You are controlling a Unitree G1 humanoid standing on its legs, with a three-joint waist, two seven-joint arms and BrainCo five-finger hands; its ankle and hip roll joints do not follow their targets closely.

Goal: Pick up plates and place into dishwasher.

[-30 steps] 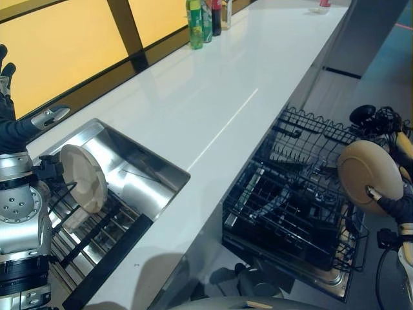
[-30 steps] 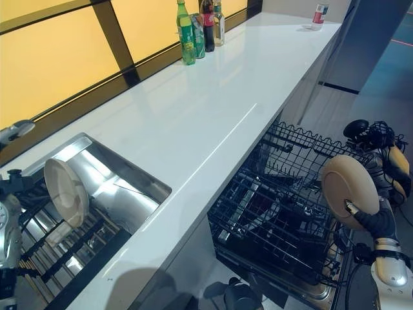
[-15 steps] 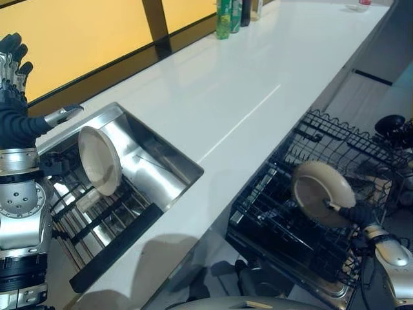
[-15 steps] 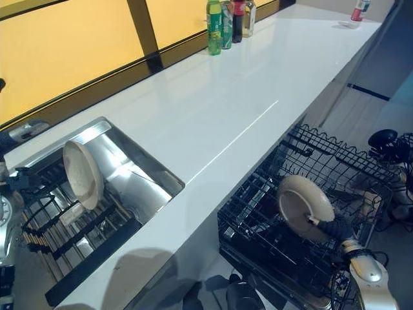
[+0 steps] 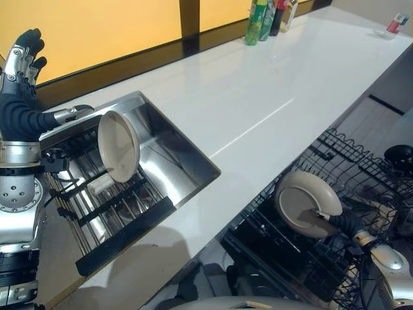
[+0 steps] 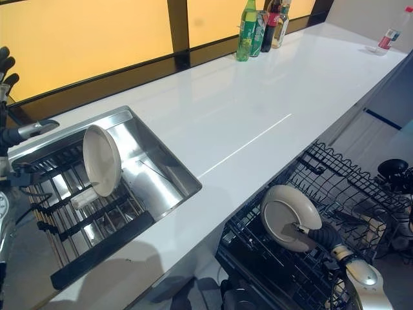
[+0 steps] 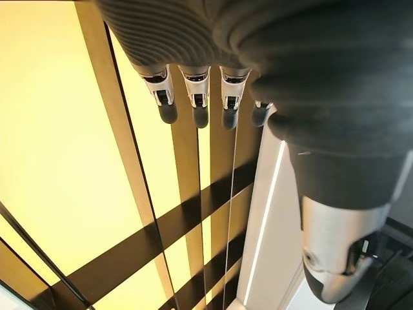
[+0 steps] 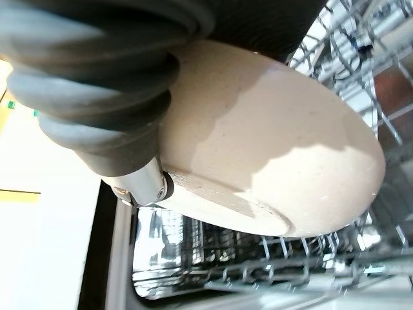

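Right hand [image 5: 339, 223]: clamped on the rim of a beige plate [image 5: 304, 202], thumb over the plate's face. Plate held tilted, low over the front part of the black wire dishwasher rack [image 5: 310, 258], among the tines; contact between plate and rack cannot be confirmed. In the right wrist view, plate underside [image 8: 271, 161] pressed against the dark hand cover, with rack wires just beyond.

Left hand [image 5: 19, 71]: raised beside the sink [image 5: 187, 152], fingers straight and spread, holding nothing. In the left wrist view, fingertips [image 7: 197, 116] extended in a row toward the yellow window panels [image 7: 58, 142].

Second beige plate [image 5: 119, 146]: standing on edge in the drying rack [image 5: 97, 206] inside the sink, leaning slightly.

White bench [image 5: 258, 97]: running between sink and dishwasher rack. Group of bottles [image 5: 268, 14] at the far end by the window; one small red-capped bottle [image 5: 393, 24] well apart at the far right corner.
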